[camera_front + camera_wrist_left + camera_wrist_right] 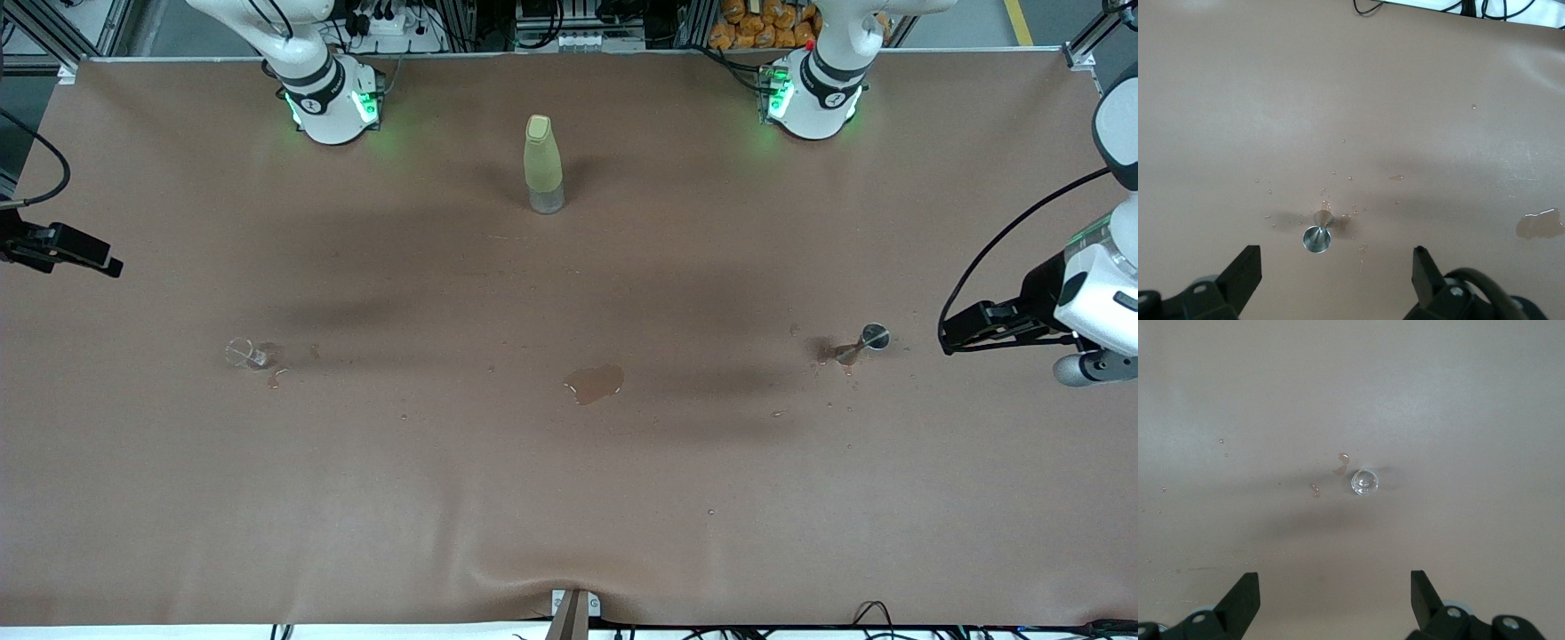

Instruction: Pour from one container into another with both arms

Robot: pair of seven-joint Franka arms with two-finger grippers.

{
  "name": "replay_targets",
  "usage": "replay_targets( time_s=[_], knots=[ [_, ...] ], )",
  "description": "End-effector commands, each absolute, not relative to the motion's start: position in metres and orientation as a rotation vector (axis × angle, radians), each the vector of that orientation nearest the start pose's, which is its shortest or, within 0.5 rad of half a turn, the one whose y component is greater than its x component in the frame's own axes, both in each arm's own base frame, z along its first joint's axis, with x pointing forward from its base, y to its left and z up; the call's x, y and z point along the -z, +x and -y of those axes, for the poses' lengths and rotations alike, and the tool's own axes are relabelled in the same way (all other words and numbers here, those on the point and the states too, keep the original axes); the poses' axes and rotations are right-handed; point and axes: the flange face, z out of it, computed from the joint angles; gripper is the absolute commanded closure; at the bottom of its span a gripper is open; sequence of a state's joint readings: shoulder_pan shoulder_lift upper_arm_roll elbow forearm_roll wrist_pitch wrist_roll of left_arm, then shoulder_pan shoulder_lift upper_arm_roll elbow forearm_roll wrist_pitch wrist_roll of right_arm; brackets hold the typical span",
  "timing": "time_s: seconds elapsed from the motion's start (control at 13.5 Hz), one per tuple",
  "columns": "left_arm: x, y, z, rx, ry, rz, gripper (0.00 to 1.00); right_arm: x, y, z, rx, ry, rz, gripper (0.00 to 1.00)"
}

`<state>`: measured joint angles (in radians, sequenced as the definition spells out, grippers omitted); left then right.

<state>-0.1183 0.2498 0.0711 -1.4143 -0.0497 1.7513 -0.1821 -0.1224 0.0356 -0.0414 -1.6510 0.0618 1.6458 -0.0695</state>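
A small shiny metal cup (pixel 874 336) (pixel 1317 238) stands at the left arm's end of the brown table, with wet spots around it. My left gripper (pixel 956 333) (pixel 1337 270) hangs open and empty beside it, over the table's end. A small clear glass (pixel 242 352) (pixel 1365 482) stands toward the right arm's end. My right gripper (pixel 107 264) (pixel 1335 593) is open and empty over that end of the table, apart from the glass. A tall yellow-green bottle (pixel 543 164) stands upright between the two arm bases.
A brown puddle (pixel 594 383) (pixel 1540 224) lies mid-table, nearer the front camera than the bottle. Droplets and stains mark the cover beside the glass (pixel 276 378) and the metal cup (pixel 836 353). The two arm bases (pixel 331 102) (pixel 811 98) stand along the table's edge.
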Motion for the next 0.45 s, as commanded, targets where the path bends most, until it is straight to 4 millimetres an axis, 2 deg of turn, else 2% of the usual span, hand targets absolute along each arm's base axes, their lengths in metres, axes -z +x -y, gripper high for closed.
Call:
replay_targets(
  time_s=[0.0, 0.37],
  knots=[
    [-0.574, 0.640, 0.039, 0.148, -3.176, 0.206, 0.00, -0.575, 0.564, 0.077, -0.049, -3.069, -0.118, 0.00],
    [-0.572, 0.639, 0.057, 0.139, -3.182, 0.168, 0.00, -0.569, 0.565, 0.076, -0.061, -3.070, -0.109, 0.00]
  ],
)
